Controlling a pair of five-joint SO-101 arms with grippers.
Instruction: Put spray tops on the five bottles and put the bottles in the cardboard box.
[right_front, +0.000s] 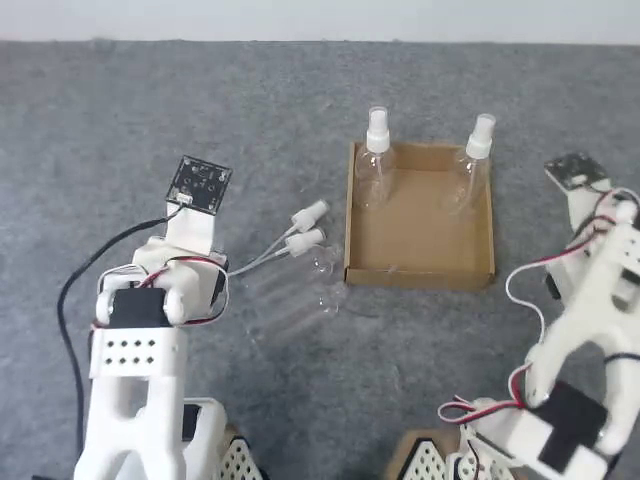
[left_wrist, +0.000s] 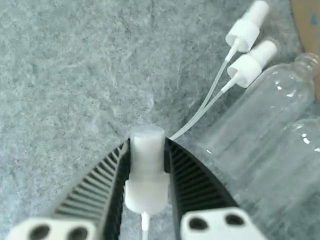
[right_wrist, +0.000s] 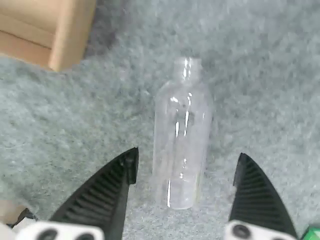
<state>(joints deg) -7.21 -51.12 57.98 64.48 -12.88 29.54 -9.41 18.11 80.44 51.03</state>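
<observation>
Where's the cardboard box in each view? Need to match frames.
High view: cardboard box right of centre, two capped bottles standing in it.
Left wrist view: a brown sliver past the loose spray tops.
Right wrist view: one corner, beyond the uncapped bottle.
Shared landmark: grey carpet.

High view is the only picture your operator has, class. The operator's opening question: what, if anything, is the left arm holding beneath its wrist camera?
Observer: The left jaws are shut on a white plastic spray top, with its thin tube trailing out.
Operator: And what about the right arm?
Observer: The right jaws are open, one on either side of a clear plastic bottle on the grey mat, and they are not touching it.
Operator: Does that bottle have a top on?
Observer: No, its neck is bare.
</observation>
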